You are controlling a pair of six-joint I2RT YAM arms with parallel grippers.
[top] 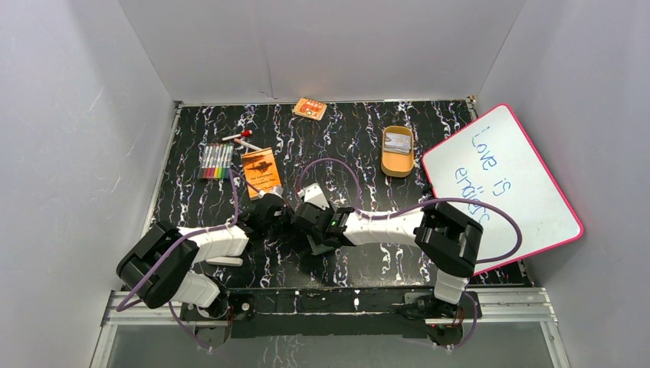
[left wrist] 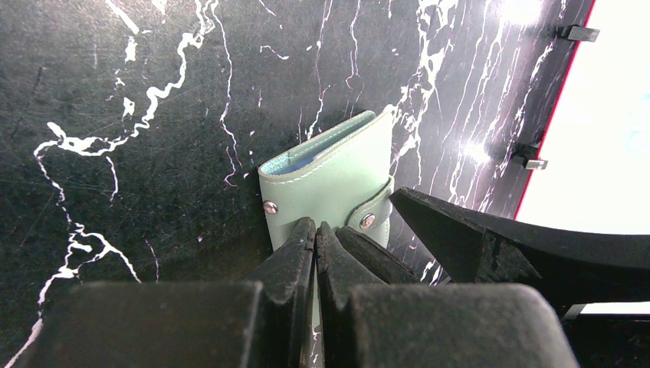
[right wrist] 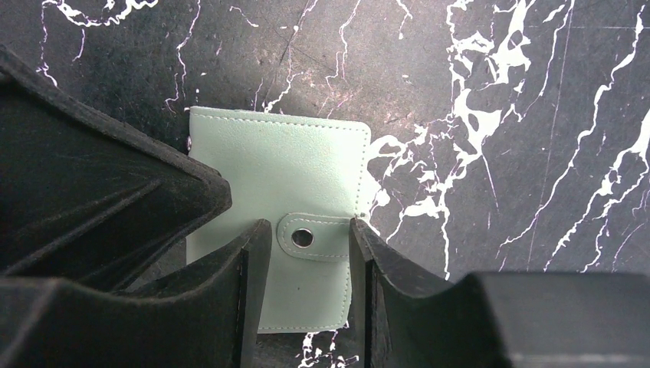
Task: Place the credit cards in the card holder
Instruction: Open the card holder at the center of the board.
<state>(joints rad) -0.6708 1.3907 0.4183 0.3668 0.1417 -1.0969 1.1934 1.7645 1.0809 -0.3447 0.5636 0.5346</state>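
Observation:
The sage-green card holder [left wrist: 329,180] lies closed on the black marble table, its snap tab [right wrist: 306,238] fastened. My left gripper [left wrist: 315,226] is shut on the card holder's near edge, with a thin green sliver between its fingers. My right gripper [right wrist: 306,226] is open, its fingers standing on either side of the snap tab, just above the card holder [right wrist: 276,169]. In the top view both grippers [top: 272,208] [top: 306,218] meet at the table's middle and hide the holder. A pale grey credit card [top: 397,140] lies in the tan tray.
The tan oval tray [top: 398,162] stands back right. A whiteboard [top: 506,184] leans at the right. An orange booklet [top: 261,170], markers [top: 216,161] and a small orange-and-white packet [top: 310,108] lie at the back left.

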